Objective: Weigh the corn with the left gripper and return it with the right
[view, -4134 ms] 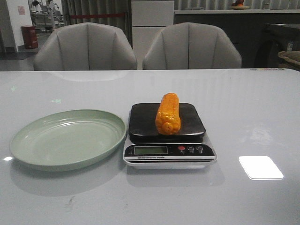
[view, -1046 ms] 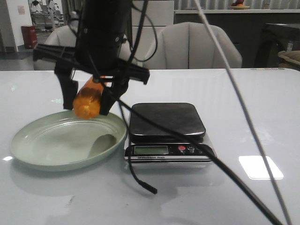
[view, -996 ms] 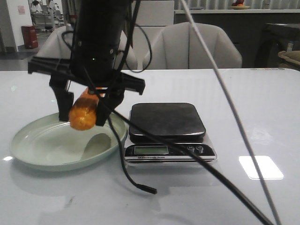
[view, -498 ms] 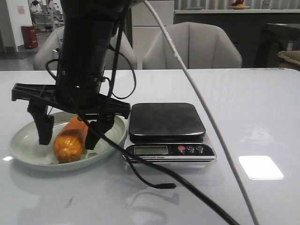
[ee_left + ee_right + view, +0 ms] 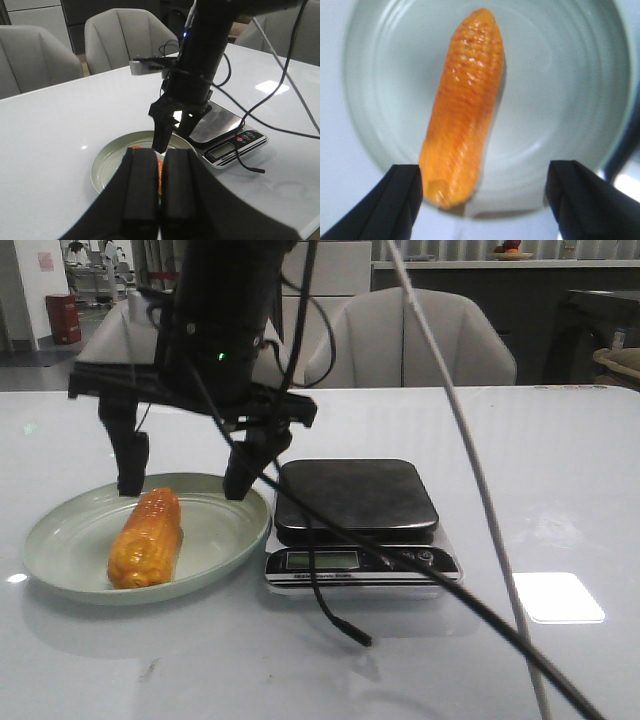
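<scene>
Now the corn lies in the green plate, the right gripper hovers above, fingers wide, empty. Glossy, stiff, likely slippery: grip mid-cob. Left gripper fingers closed, holding nothing

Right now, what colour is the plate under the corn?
Pale green plate; the corn on it is orange. Clearest in the right wrist view.

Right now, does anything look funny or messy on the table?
Nothing looks spilled or broken. The corn lies whole in the green plate, off to one side. The only untidy thing is a loose black cable trailing over the scale's display onto the table.
</scene>
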`<state>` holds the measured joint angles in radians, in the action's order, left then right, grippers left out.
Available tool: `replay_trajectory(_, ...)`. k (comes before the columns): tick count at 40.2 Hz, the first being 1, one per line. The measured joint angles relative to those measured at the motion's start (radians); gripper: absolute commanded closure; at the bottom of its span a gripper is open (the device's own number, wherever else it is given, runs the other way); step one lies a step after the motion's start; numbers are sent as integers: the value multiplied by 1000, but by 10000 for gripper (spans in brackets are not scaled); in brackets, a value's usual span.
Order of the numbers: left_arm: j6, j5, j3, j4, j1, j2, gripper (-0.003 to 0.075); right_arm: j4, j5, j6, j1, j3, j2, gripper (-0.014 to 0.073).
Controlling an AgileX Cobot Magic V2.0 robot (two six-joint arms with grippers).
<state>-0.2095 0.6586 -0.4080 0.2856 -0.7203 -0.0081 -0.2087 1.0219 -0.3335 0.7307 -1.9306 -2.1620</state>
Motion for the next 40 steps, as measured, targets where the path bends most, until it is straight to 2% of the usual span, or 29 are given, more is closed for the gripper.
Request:
replay_trajectory(9, 0, 0, 0, 0, 0, 0, 599, -25, 94, 182, -71, 2, 125, -16)
replay_trajectory(14, 0, 0, 0, 0, 0, 0, 599, -26, 109, 262, -115, 58, 221, -16)
replay_trajectory(18, 0, 0, 0, 0, 0, 0, 599, -26, 102, 311, -156, 146, 304, -16)
replay_trajectory(28, 0, 0, 0, 0, 0, 0, 599, -26, 29, 415, -264, 487, 588, -16)
replay_trajectory(40, 0, 0, 0, 0, 0, 0, 599, -26, -78, 467, -368, 845, 976, -16)
